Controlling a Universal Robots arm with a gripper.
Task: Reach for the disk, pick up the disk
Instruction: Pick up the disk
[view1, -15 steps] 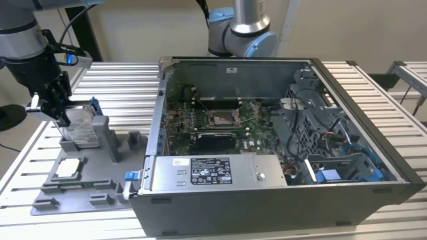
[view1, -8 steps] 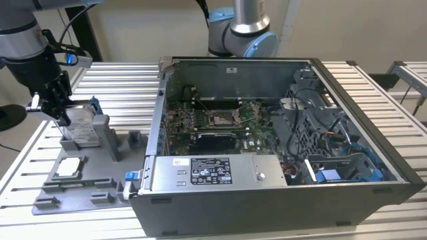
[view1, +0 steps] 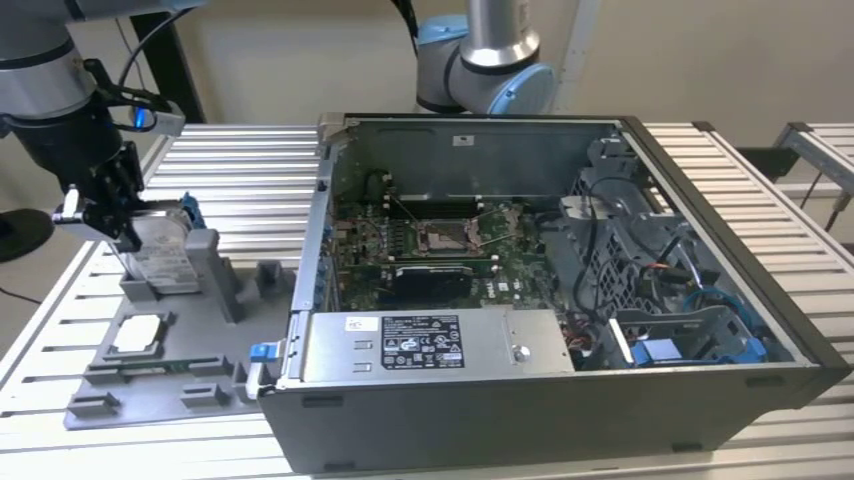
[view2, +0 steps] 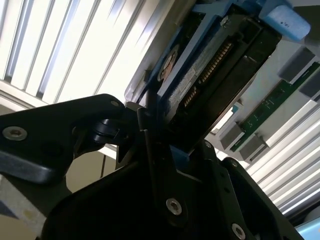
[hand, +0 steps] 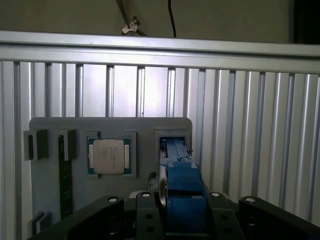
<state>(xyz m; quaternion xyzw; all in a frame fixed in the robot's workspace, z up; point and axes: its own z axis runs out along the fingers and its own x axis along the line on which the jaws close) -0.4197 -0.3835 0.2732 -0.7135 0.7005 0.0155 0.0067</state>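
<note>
The disk (view1: 167, 262) is a silver drive with a white label in a blue carrier. It stands on edge over the upright slot of the grey fixture (view1: 200, 395), at the exterior view's left. My gripper (view1: 127, 235) comes down on it from above, with its dark fingers closed on the drive's two faces. In the first wrist view the blue carrier of the disk (hand: 182, 182) sits between the fingers of the gripper (hand: 177, 200). The second wrist view shows the disk's (view2: 220, 65) connector edge running out from the gripper (view2: 165, 130). Whether the disk still rests in the slot I cannot tell.
An open computer case (view1: 561, 300) fills the middle and the exterior view's right. A square chip (view1: 139, 335) lies in the fixture, also seen as the chip (hand: 109, 156) beside a green memory stick (hand: 62, 175). Another arm's base (view1: 481, 60) stands behind the case.
</note>
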